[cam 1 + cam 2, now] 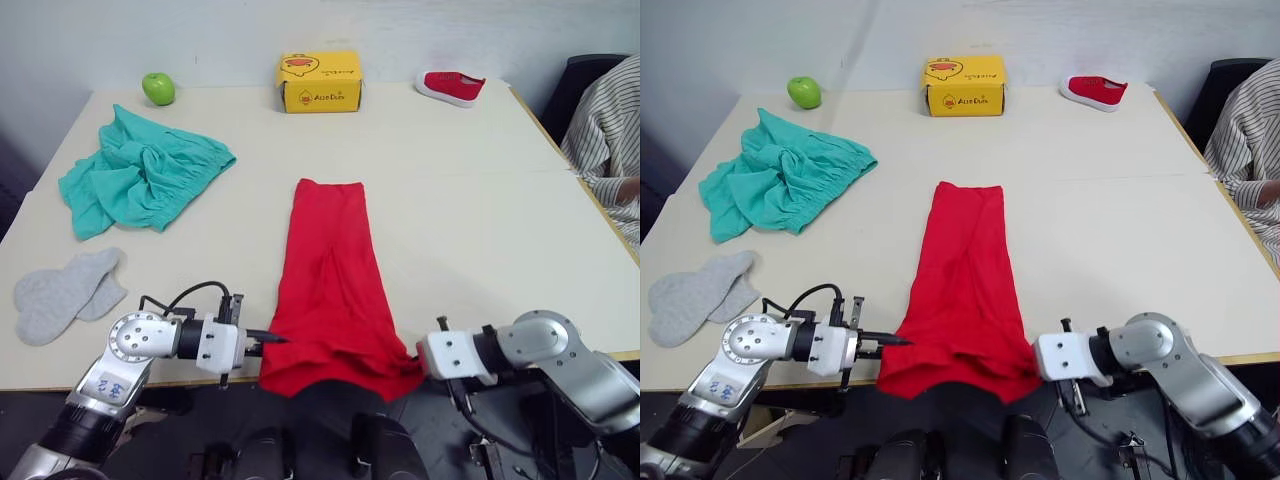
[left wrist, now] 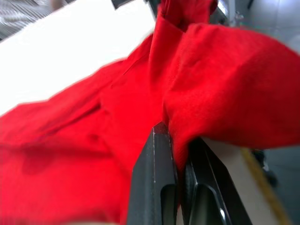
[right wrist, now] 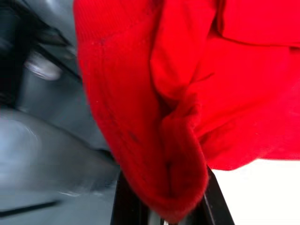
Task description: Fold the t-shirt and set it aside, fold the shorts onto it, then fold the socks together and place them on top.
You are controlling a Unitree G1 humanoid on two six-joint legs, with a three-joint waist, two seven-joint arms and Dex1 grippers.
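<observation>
Table: pale top (image 1: 450, 230), near edge right in front of me.
T-shirt: the t-shirt (image 1: 330, 270) lies as a narrow strip, long axis running straight away from me, near end hanging over the table's edge.
Left gripper: my left gripper (image 1: 272, 341) is pinched on the near left corner.
Right gripper: my right gripper (image 1: 412, 362) is clamped on the near right corner.
Next move, I judge: lift both corners and carry them forward along that axis to the far end.
Others: the shorts (image 1: 140, 175) and the socks (image 1: 65, 292) wait to my left.

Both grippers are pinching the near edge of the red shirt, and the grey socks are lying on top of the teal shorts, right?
Not quite. The socks lie on the bare table, apart from the shorts, as the left eye view shows. The left gripper and right gripper do pinch the shirt's near edge.
</observation>
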